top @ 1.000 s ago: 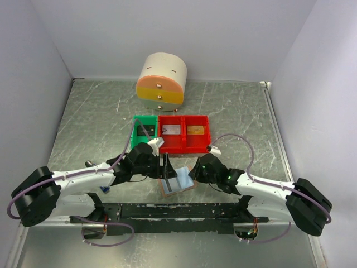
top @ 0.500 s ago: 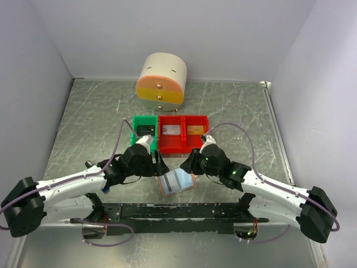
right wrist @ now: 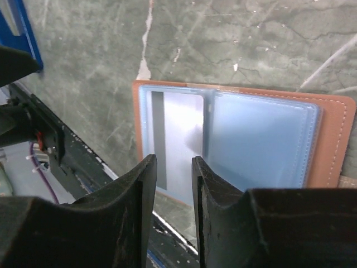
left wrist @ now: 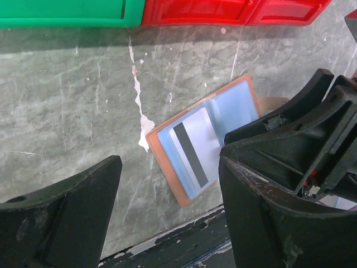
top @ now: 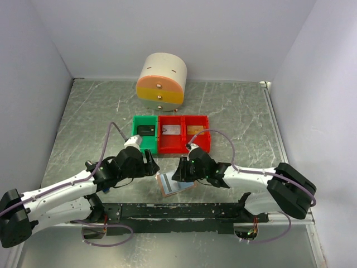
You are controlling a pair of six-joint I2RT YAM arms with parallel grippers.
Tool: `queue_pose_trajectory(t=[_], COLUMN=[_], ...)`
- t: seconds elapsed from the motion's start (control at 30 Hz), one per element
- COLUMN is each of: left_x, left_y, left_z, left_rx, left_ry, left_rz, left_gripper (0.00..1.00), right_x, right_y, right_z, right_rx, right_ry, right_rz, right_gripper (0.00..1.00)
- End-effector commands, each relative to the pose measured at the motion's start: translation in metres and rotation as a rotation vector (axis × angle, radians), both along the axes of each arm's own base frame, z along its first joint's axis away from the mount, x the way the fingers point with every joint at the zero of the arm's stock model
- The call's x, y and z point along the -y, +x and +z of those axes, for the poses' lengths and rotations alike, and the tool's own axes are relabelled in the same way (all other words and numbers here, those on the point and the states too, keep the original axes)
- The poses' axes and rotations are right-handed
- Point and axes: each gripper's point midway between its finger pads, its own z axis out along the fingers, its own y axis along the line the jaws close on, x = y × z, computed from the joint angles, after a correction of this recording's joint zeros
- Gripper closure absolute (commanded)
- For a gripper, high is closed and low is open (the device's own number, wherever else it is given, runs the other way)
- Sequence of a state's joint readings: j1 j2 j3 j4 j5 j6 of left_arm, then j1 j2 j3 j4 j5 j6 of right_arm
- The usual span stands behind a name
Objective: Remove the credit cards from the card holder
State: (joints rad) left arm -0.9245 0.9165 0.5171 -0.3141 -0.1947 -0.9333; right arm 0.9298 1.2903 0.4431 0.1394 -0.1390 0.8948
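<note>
The card holder lies open on the table near the front edge, tan-brown with pale blue pockets. A pale credit card with a dark stripe sits in its left pocket. My right gripper hovers over that card, fingers a narrow gap apart with nothing between them. My left gripper is wide open just left of the holder and holds nothing. A silvery card lies in a red bin.
A green bin and two joined red bins stand behind the holder. A cream-and-orange drawer unit is at the back. The black rail runs along the front edge. A blue object lies left.
My left gripper has drawn back to the left, off the holder. My right gripper has moved left, from the holder's right side to above its left pocket.
</note>
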Motion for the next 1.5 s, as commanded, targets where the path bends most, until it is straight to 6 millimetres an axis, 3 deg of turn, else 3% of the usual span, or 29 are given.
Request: queue_pose_trajectory(t=[0.0,0.13,0.5,0.8,1.1,1.33,1.47], left_x=[0.006,0.016,0.038,0.049,0.059,0.062,0.061], left_y=[-0.002,-0.01,-0.024,-0.034,-0.048,-0.056,-0.056], left_z=[0.004,-0.003,-0.018,-0.035,-0.029,-0.049,-0.063], left_rx=[0.011,-0.02,-0.113,-0.199,-0.189,-0.232,-0.246], left_ry=[0.008,0.01,-0.02,-0.026,-0.175,-0.092,-0.028], left_rz=[-0.064,-0.145,-0.256,-0.28,-0.292,-0.297,-0.288], left_gripper=[0.2,0.24,0.36,0.53,0.52,0.56,0.65], right_x=[0.004,0.011,0.008,0.012,0.005,0.008,0.008], right_y=[0.002,-0.002,-0.027,-0.026,-0.028,-0.028,-0.029], right_z=[-0.015,-0.031,-0.03,-0.023,-0.016,-0.019,-0.019], right_rx=[-0.011,-0.045,-0.144,-0.139,-0.144,-0.153,-0.156], right_ry=[-0.032,-0.056,0.171,0.222,0.259,0.254,0.255], right_rz=[-0.026,-0.049,-0.081,-0.131,-0.104,-0.116,-0.116], right_gripper=[0.68,0.72,0.83,0.84,0.85,0.85,0.85])
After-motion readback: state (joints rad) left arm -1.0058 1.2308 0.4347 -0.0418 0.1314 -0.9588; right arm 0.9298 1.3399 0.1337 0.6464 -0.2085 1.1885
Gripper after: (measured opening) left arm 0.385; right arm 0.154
